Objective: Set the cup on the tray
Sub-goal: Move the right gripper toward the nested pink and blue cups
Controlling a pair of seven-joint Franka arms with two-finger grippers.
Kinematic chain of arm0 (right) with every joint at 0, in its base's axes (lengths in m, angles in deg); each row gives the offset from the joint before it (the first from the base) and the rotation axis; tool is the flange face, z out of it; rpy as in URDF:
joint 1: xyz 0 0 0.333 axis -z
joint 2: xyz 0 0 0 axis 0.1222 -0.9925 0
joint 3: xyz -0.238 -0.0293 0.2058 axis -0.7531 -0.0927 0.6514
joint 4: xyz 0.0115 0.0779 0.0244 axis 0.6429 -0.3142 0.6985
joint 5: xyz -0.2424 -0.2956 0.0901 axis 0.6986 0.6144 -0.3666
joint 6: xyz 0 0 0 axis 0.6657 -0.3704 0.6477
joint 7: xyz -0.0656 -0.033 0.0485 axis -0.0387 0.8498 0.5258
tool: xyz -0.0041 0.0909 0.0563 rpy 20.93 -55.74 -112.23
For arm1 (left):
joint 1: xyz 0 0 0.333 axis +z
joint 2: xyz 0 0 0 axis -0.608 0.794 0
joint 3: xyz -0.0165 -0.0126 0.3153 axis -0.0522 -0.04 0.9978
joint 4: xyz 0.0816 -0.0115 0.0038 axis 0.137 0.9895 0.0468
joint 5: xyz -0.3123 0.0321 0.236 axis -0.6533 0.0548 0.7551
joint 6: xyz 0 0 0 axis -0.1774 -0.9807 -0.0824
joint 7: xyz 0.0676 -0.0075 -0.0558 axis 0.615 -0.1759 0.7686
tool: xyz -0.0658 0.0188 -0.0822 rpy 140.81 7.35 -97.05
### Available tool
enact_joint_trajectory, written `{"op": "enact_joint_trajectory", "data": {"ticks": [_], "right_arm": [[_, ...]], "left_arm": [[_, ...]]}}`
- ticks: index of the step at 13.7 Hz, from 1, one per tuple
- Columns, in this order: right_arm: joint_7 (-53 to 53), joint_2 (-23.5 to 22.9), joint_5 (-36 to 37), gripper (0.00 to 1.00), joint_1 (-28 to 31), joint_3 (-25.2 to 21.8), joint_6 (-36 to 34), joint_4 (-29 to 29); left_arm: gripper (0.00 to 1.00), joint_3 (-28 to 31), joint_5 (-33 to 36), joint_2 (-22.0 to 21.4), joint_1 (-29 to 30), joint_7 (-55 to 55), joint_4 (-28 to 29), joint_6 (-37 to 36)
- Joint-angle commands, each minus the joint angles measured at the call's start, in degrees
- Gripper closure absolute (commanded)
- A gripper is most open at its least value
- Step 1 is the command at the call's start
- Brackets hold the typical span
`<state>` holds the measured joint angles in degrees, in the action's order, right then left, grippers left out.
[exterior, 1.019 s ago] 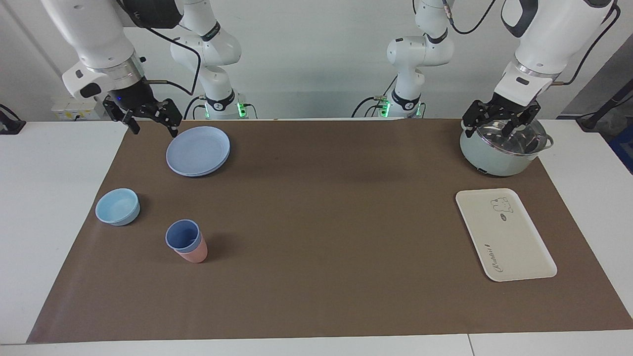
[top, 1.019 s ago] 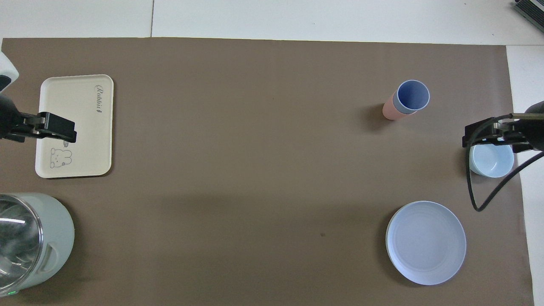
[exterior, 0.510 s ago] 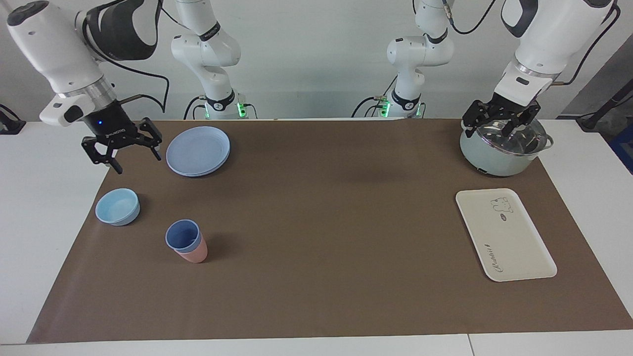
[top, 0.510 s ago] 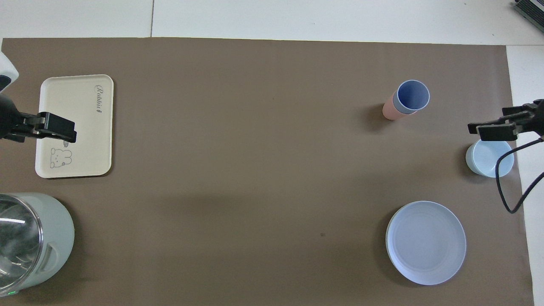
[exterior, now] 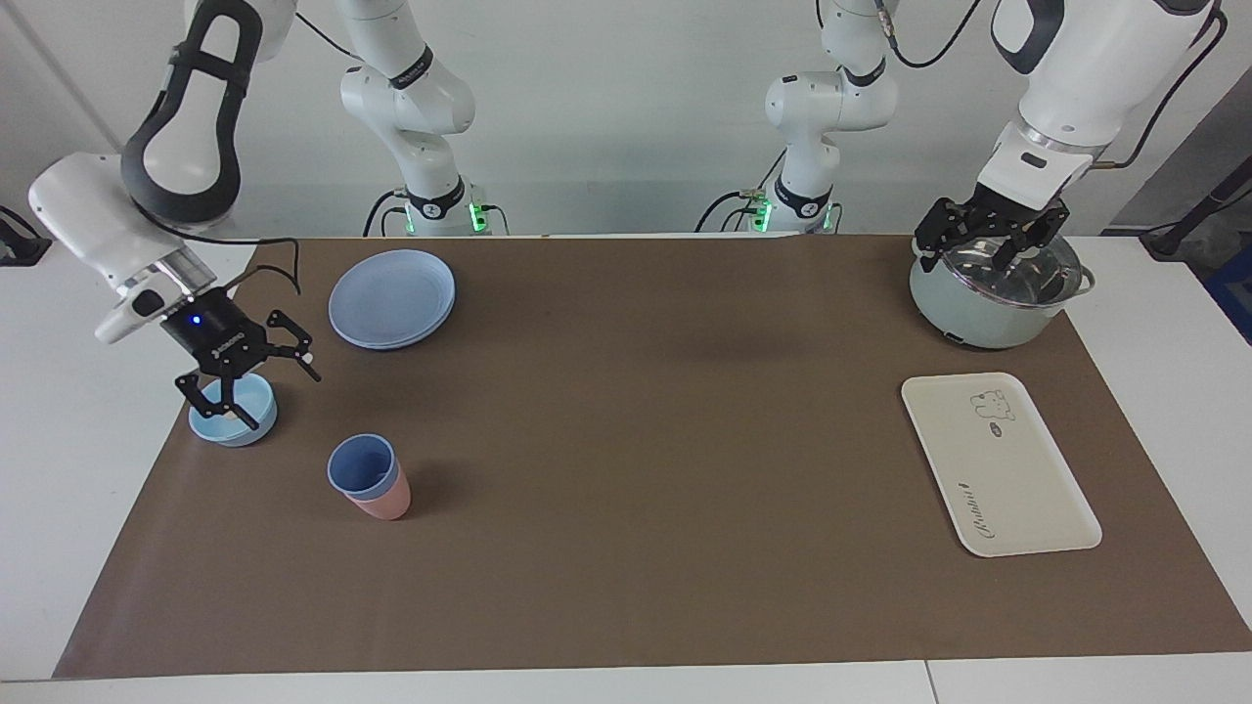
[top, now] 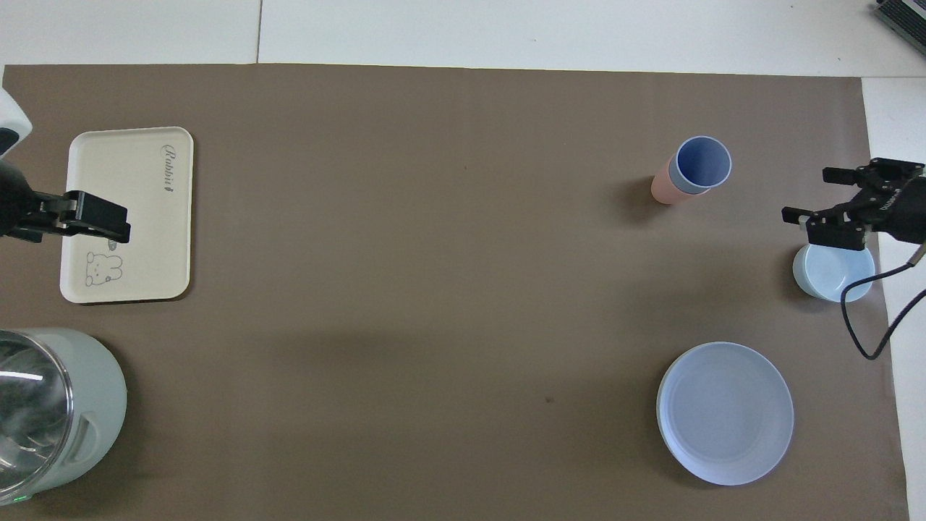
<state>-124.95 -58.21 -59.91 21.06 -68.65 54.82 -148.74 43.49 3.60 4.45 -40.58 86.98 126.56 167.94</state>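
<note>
The periwinkle-blue cup (exterior: 360,465) stands upright, nested inside a salmon-pink tumbler (exterior: 387,505), toward the right arm's end of the table; it also shows in the overhead view (top: 702,162). The cream-white tray (exterior: 1017,479) lies flat and bare toward the left arm's end and shows in the overhead view (top: 137,210) too. My right gripper (exterior: 262,389) is open and empty, well above the table between the light-blue bowl (exterior: 233,418) and the cup. My left gripper (exterior: 986,256) is open and waits over the tray.
A round blue plate (exterior: 391,298) lies nearer to the robots than the cup and bowl. The pale-green pot with a glass lid (top: 51,412) stands nearer to the robots than the tray. A brown mat (exterior: 636,440) covers the table.
My right gripper has come down and moved a little sideways. The left arm, cup and tray have not moved.
</note>
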Motion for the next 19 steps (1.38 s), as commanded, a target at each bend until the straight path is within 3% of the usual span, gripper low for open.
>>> {"op": "enact_joint_trajectory", "data": {"ticks": [1,4,7,9,13,19], "right_arm": [[-7.6,-3.1,-5.3,0.0,0.6,0.5,0.2,0.8],[-19.4,-7.8,-14.0,0.0,2.0,0.5,-2.8,0.6],[-23.7,-9.2,-16.0,0.0,2.8,0.6,-4.3,-0.3],[-31.1,-11.9,-25.0,0.0,2.0,0.6,-4.3,-0.3],[-35.1,-13.7,-36.0,0.0,-1.6,0.6,-3.1,0.2],[-40.4,-15.5,-41.6,0.0,-2.9,0.6,-1.5,-0.1]], "left_arm": [[0.0,-0.2,0.9,-1.6,0.4,-0.3,1.6,-0.3],[0.0,-0.2,0.9,-1.6,0.4,-0.3,1.6,-0.3],[0.0,-0.2,0.9,-1.6,0.4,-0.3,1.6,-0.3],[0.0,-0.2,0.9,-1.6,0.4,-0.3,1.6,-0.3],[0.0,-0.2,0.9,-1.6,0.3,-0.4,1.6,-0.3],[0.0,-0.2,0.9,-1.6,0.3,-0.1,1.8,-0.2]]}}
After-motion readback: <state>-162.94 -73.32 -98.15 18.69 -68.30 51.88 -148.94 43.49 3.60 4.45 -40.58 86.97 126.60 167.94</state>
